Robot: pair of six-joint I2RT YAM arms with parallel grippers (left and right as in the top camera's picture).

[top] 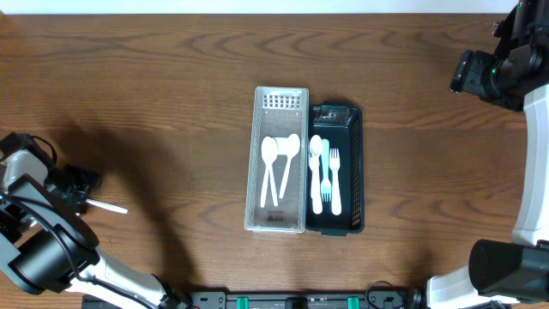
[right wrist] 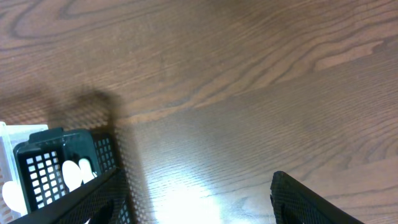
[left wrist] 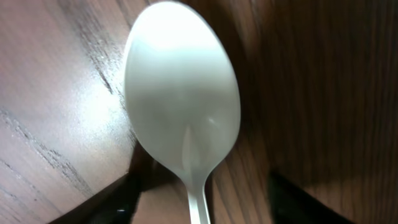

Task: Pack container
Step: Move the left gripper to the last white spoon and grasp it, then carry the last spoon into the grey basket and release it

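Pick-up apparently under way: near the desk's [top: 154, 86] left edge, the left hand [left wrist: 202, 193] straddles a loose spoon [left wrist: 180, 93], fingers spread, and must next close on its handle and carry it to the central trays [top: 256, 172]; right hand [right wrist: 199, 193] idles, spread.

Tray [top: 254, 172] sitting mid-table [top: 171, 69], long sides running near to far. Basket [top: 358, 172] lying parallel, touching tray's right side. Tray spoons [top: 271, 167] lying in tray, side by side, bowls toward far end. In basket: basket spoon [top: 316, 172] lying leftmost, mid fork [top: 325, 176] next, right fork [top: 334, 176] rightmost, all lengthwise. Loose spoon [top: 107, 206] lying far left, well apart from tray, handle sitting between left gripper [top: 83, 182] fingers. Right gripper [right wrist: 199, 173] hanging far right, beyond basket's far end.
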